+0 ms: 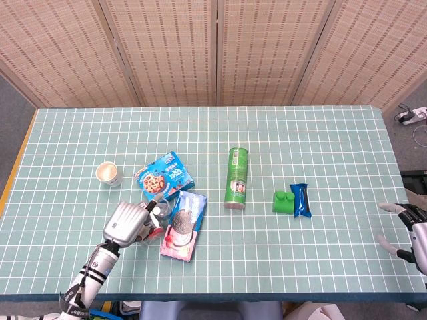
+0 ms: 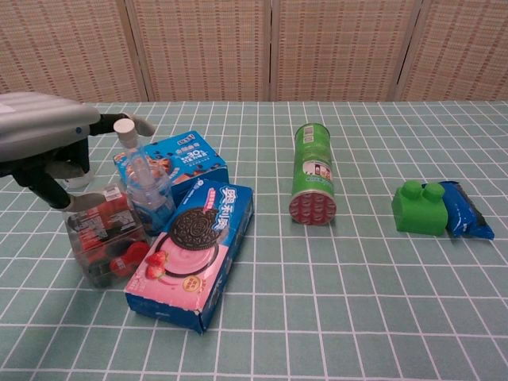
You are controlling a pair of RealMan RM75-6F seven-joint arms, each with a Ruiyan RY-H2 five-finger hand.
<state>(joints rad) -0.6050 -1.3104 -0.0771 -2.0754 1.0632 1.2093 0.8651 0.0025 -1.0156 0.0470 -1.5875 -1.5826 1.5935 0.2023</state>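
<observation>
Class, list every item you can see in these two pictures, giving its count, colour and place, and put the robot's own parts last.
White paper cup: one, white, far left of the table.
Blue cookie box: one, blue, behind the clear items.
Clear plastic spray bottle: one, clear with white cap, beside the cookie box.
Clear plastic box of red items: one, clear and red, under the left hand.
Pink and blue Oreo box: one, lying flat, front left.
Green tube can: one, green, lying mid-table.
Green toy block: one, green, right.
Blue snack packet: one, blue, beside the block.
Green checked tablecloth: one.
Left hand: silver, over the clear box.
Right hand: at the right table edge, holding nothing.
</observation>
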